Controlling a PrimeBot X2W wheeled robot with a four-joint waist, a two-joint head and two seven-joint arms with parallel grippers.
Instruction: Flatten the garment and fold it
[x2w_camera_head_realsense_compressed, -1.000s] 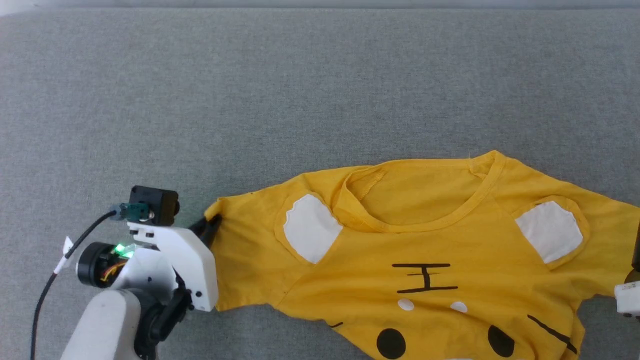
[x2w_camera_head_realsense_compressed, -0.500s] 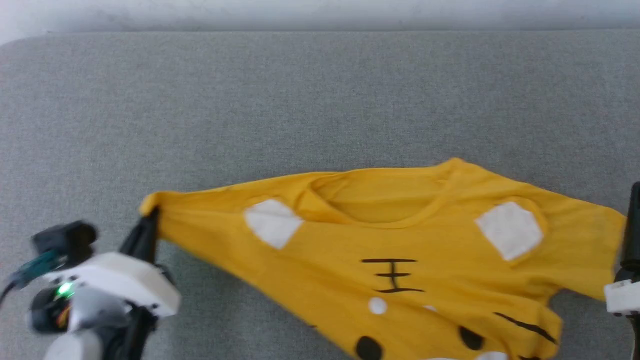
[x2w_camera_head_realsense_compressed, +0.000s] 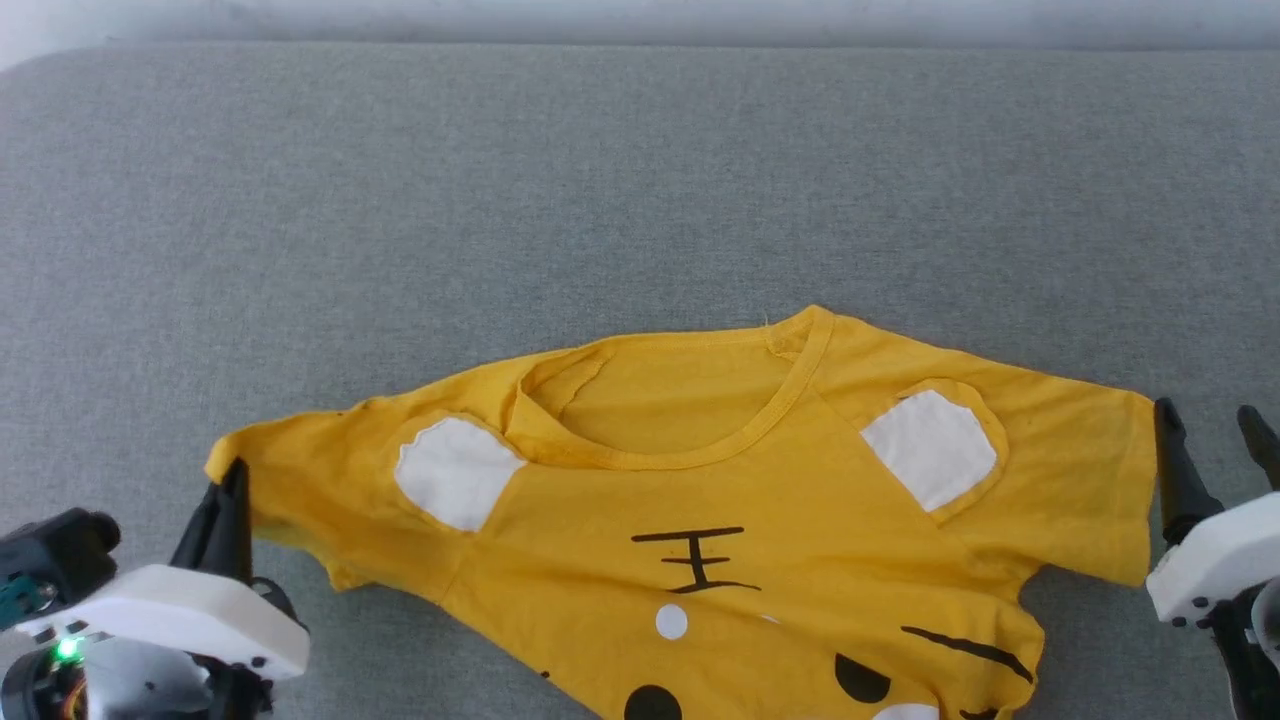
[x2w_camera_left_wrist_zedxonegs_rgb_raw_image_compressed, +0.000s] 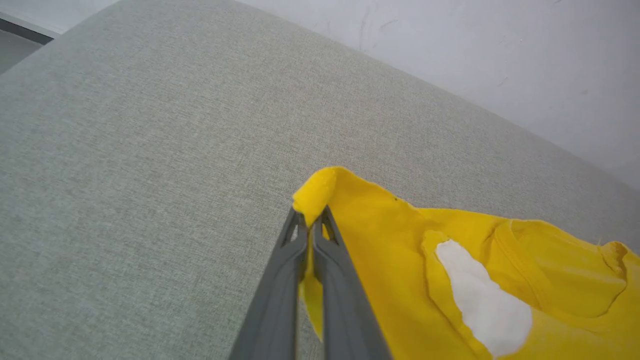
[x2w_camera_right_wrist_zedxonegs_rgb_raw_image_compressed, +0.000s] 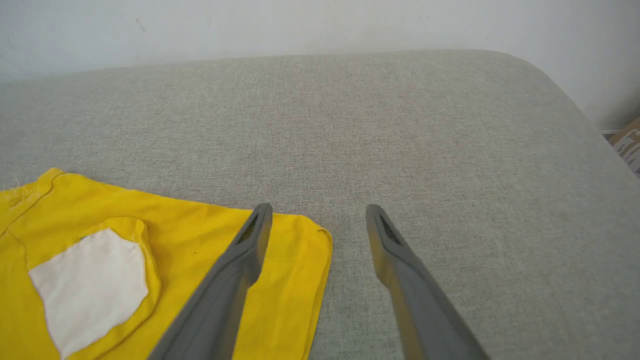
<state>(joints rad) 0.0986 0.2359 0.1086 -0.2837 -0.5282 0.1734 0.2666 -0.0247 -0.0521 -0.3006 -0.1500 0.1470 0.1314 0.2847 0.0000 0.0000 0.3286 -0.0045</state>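
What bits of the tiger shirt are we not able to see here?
- Head view: the garment has its lower face and hem cut off by the bottom edge.
- Left wrist view: the left gripper fingers hide how much sleeve they pinch.
- Right wrist view: one finger of the open right gripper covers the sleeve beneath; touching or not, unclear.

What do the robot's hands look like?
The left gripper and right gripper each have two long, thin, dark grey fingers tapering to points, with small slots near the tips, on a chunky white base. The left one also carries a little black box and a green light.
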